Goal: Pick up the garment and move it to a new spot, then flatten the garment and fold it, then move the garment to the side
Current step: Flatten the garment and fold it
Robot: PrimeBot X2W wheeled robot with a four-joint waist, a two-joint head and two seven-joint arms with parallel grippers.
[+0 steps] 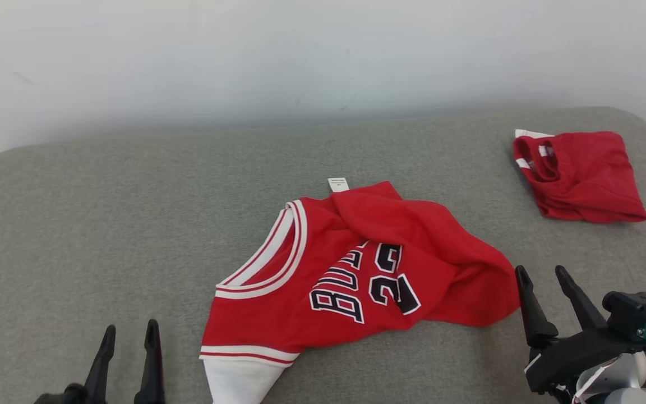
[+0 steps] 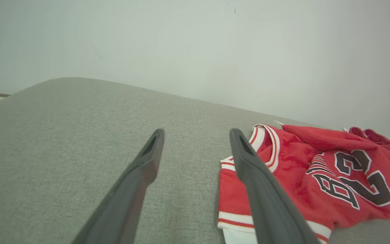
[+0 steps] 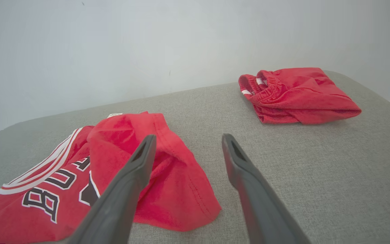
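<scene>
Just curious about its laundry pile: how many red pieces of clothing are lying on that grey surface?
2. A crumpled red jersey lies in the middle, toward the front; a folded red garment sits at the far right. More could be hidden underneath either.

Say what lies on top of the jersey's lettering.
A fold of the jersey's own red cloth lies over the lettering's far end and the number's edge. Nothing else rests there. The print beneath the fold is covered and unreadable.
</scene>
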